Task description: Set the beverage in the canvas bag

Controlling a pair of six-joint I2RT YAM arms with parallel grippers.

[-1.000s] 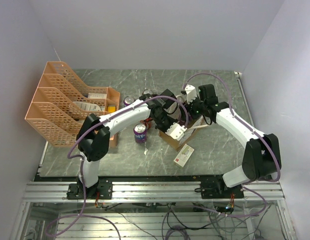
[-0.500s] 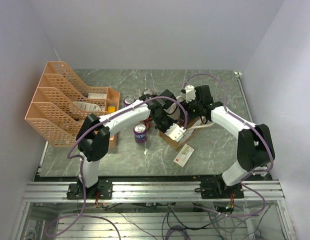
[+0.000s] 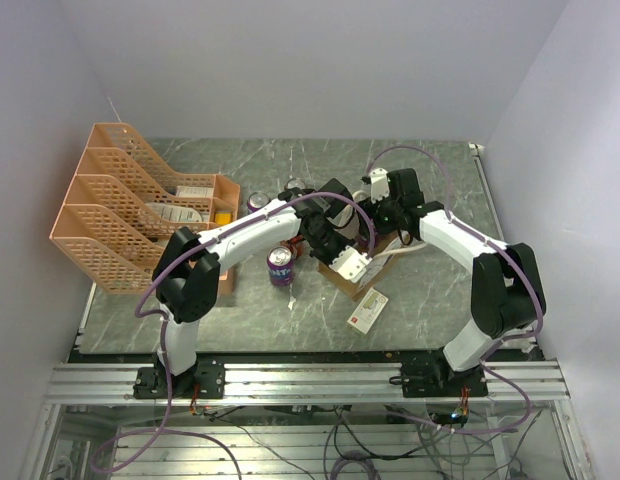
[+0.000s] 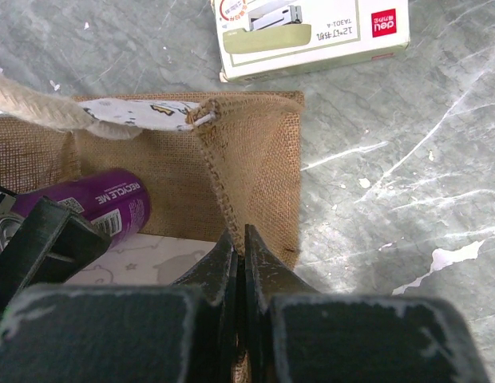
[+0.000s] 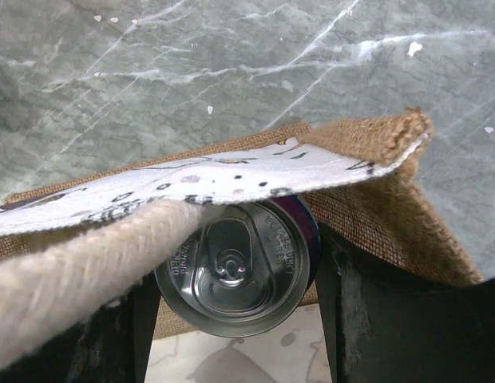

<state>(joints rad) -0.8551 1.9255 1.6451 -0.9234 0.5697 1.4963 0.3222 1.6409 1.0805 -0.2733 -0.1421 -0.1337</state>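
The beverage (image 5: 235, 271), end-on and clamped in the right tool (image 5: 239, 291), sits inside the canvas bag (image 4: 263, 159), in the left wrist view at 9 o'clock from the left tool (image 4: 240, 247), which pinches the bag's rim.

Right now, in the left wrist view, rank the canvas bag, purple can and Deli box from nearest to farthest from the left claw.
1. canvas bag: its wall is pinched in the left claw.
2. purple can: lying inside the bag.
3. Deli box: on the table beyond the bag.
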